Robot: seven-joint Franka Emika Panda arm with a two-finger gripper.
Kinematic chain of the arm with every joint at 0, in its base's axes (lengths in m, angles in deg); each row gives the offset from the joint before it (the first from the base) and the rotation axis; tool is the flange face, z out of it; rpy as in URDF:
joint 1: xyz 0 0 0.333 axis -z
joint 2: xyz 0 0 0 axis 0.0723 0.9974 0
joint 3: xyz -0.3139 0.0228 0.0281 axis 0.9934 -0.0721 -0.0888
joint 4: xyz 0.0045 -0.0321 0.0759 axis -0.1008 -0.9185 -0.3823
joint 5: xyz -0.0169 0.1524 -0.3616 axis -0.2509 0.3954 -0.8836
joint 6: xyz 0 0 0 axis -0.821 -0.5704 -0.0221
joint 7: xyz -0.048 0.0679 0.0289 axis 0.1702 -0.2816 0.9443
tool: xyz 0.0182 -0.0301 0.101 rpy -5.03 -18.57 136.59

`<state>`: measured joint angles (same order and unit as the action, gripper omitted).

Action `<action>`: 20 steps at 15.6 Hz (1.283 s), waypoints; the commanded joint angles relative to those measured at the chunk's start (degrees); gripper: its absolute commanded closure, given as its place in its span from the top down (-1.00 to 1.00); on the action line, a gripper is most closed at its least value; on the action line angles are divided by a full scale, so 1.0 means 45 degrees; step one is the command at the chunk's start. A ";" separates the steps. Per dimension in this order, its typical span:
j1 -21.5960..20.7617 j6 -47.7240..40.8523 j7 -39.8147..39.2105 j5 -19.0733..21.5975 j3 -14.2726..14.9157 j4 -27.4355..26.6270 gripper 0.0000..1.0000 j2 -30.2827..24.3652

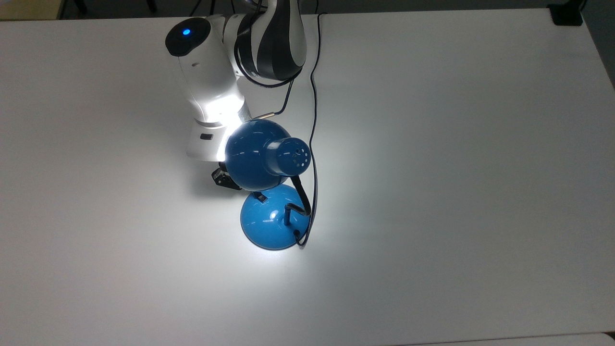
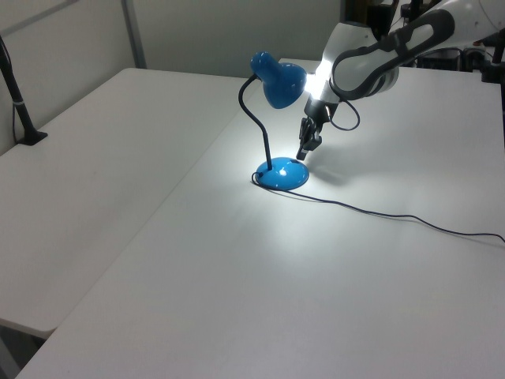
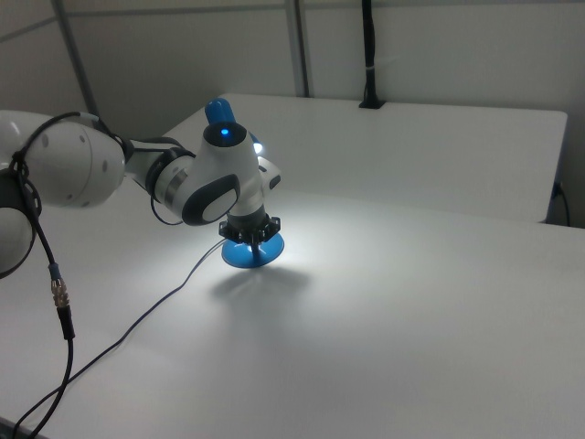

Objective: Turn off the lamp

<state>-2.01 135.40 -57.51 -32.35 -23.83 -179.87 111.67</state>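
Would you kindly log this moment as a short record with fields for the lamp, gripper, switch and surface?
lamp: glossy blue desk lamp with dome shade, lit, upright on its round base
gripper: black two-finger gripper, tip just above the base's edge
switch: small black switch on the base, partly under the shade in the top view
cord: black cord trailing across the table
surface: white table
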 commanded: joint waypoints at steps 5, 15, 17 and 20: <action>-0.0220 0.0707 -0.0022 0.0158 -0.0171 0.0201 -1.00 0.0418; -0.0220 0.0707 -0.0589 -0.0819 -0.0093 -0.0385 -1.00 0.0302; -0.0065 0.0532 -0.0220 -0.0664 -0.0093 -0.0676 -1.00 -0.0378; 0.0266 -0.1333 0.1514 -0.0817 -0.0015 -0.1031 -1.00 -0.2038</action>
<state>-1.89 136.89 -57.22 -35.09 -24.60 -180.28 111.53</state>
